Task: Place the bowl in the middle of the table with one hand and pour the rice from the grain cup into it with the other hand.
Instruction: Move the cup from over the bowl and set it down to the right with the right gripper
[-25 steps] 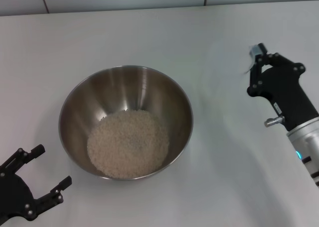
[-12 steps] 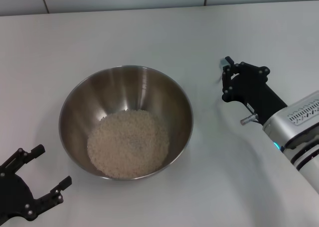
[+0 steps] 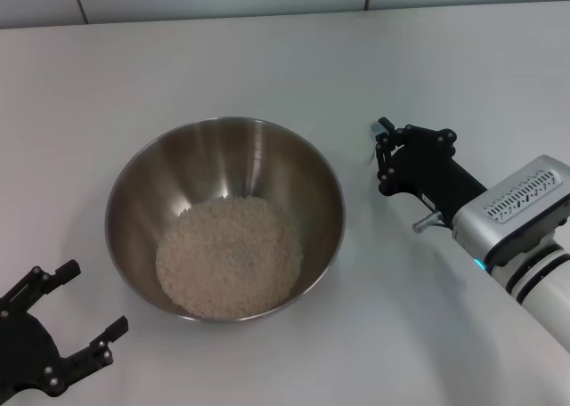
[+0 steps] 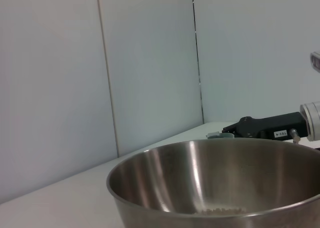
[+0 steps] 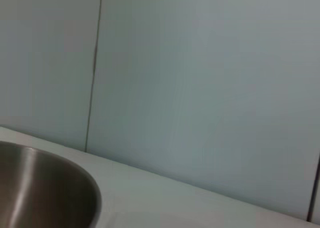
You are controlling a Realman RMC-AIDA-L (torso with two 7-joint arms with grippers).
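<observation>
The stainless-steel bowl [image 3: 224,217] stood upright, mouth up, in the middle of the white table [image 3: 267,59], with the rice [image 3: 229,256] heaped in its bottom. The right gripper [image 3: 381,152] lay just beside the bowl's rim, its long axis pointing toward the bowl; its fingers were closed, and something pale showed at their tips. The left gripper [image 3: 76,310] sat released, fingers spread and pointing toward the bowl, which was close ahead of it.

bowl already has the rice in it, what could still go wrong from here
The right gripper is low beside the bowl, apart from its rim; drifting closer could knock the bowl and scatter the rice. The left gripper sits open near the bowl's front left, so a careless lift could clip it.
</observation>
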